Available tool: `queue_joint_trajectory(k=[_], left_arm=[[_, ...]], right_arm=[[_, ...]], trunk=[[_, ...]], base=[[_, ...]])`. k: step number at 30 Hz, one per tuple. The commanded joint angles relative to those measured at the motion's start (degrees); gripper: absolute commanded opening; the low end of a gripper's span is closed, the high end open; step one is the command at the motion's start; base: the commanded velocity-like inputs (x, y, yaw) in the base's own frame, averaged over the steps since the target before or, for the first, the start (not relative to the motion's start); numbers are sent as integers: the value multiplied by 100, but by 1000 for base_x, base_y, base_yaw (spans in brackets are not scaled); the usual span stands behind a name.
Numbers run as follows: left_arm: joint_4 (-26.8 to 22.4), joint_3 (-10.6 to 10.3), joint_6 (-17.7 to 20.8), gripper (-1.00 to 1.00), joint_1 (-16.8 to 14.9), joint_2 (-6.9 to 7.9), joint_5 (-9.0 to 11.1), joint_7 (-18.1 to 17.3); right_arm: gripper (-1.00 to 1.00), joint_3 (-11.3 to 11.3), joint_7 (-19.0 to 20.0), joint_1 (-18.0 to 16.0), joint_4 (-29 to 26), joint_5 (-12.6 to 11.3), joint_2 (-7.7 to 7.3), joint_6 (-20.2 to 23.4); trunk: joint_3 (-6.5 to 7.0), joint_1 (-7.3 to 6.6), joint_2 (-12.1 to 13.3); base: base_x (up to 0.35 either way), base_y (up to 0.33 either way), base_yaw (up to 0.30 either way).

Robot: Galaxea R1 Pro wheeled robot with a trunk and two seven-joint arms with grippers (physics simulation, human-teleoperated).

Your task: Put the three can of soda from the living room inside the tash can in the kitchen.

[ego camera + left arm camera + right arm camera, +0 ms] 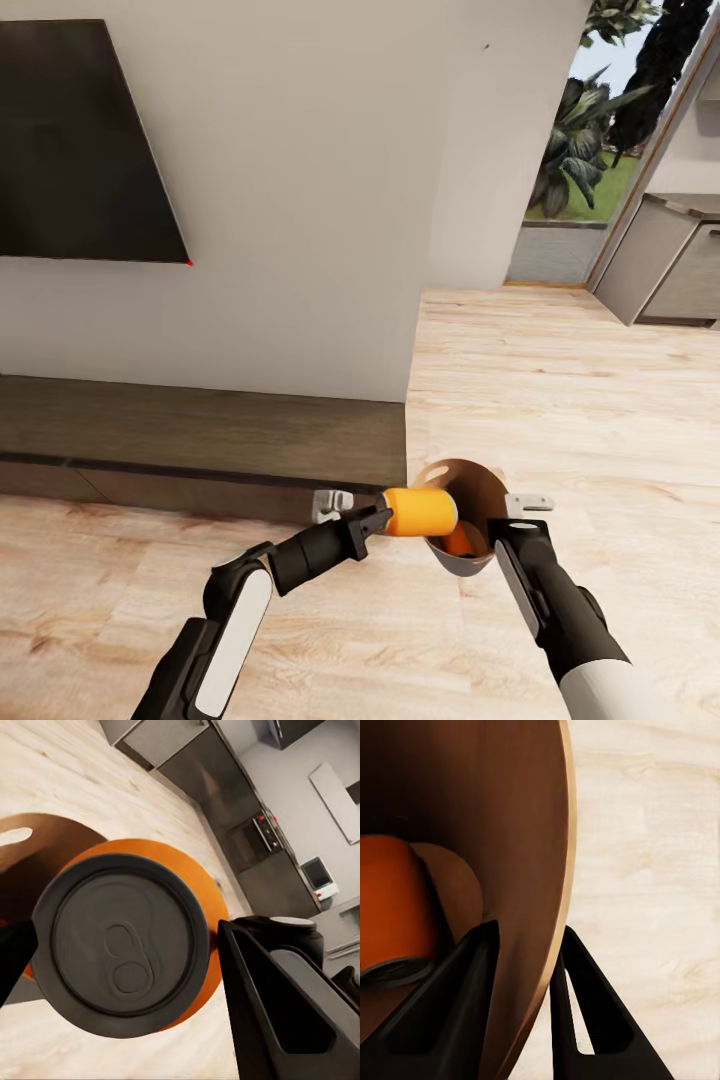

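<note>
My left gripper [383, 521] is shut on a bright orange can of soda [421, 511], held on its side at the mouth of the tash can [478, 484]. In the left wrist view the can's grey top [124, 945] faces the camera, with a black finger [281, 1009] beside it. The tash can hangs tilted above the wood floor, brown inside, and my right gripper [506, 536] is shut on its rim. A second orange can [459, 543] lies inside it. The right wrist view has the bin wall [514, 832] pinched between both fingers [450, 1012], and the inner can [390, 907] beyond.
A black TV [80, 150] hangs on the white wall above a low dark wood unit [200, 435] just ahead on the left. Light plank floor opens to the right toward grey kitchen cabinets [665, 260] and a glass door with plants [590, 130].
</note>
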Motion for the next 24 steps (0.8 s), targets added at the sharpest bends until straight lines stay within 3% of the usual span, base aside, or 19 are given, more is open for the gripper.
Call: queue_joint_trajectory(k=[1, 11, 18, 24], left_arm=[[2, -6, -7, -100, 0, 0, -7, 2], [57, -26, -13, -100, 0, -7, -18, 43], [87, -27, -17, -100, 0, -9, -18, 45], [84, -27, -21, -100, 0, -9, -18, 45]], right_arm=[[-100, -1, 9, -3, -5, 68, 3, 6], [-100, 4, -14, 0, -5, 68, 69, 6], [-100, 452, -20, 6, -7, 68, 124, 6], [-100, 569, -18, 11, -6, 68, 138, 6]], trunk=[[1, 0, 0], [1, 0, 0], [1, 0, 0], [1, 0, 0]], base=[[0, 0, 0], [0, 0, 0], [0, 0, 0], [0, 0, 0]])
